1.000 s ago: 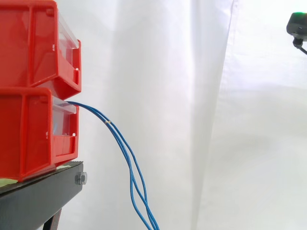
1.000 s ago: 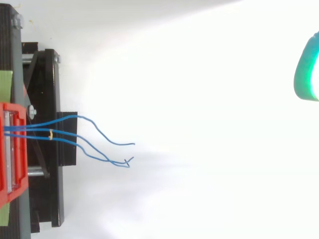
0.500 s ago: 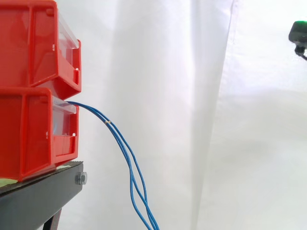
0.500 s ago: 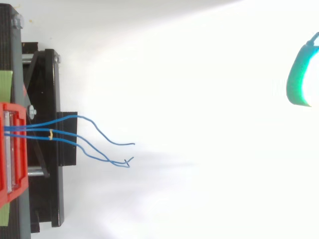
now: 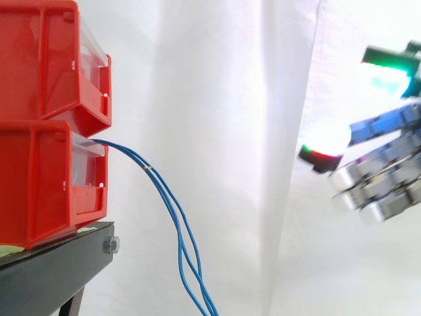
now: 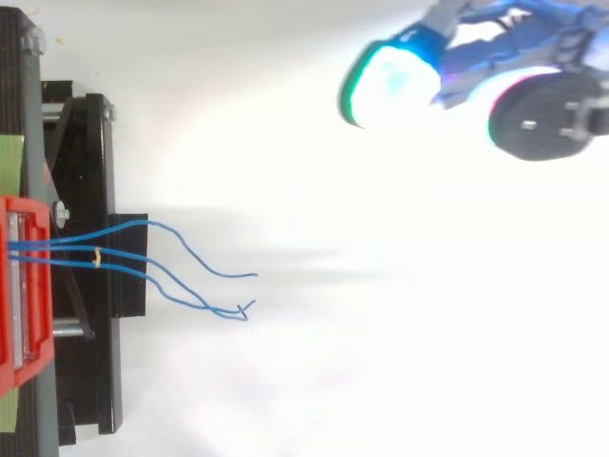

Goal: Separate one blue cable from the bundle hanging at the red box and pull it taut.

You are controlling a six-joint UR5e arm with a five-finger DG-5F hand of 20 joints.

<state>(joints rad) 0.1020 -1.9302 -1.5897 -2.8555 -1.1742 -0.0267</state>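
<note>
- The approach is judged to be the step in hand: the hand (image 5: 385,172) is seen at the right edge of the side view, well apart from the blue cables (image 5: 150,169).
- Its fingers are held nearly straight, pointed toward frame left, and nothing is gripped.
- The cables are seen leaving the lower red box (image 5: 46,184) at left, bound by a small tie, and drooping past the black stand (image 5: 59,263) to the bottom edge.
- Next, the hand would need to be brought lower and leftward, and a single strand picked out beyond the tie.
</note>
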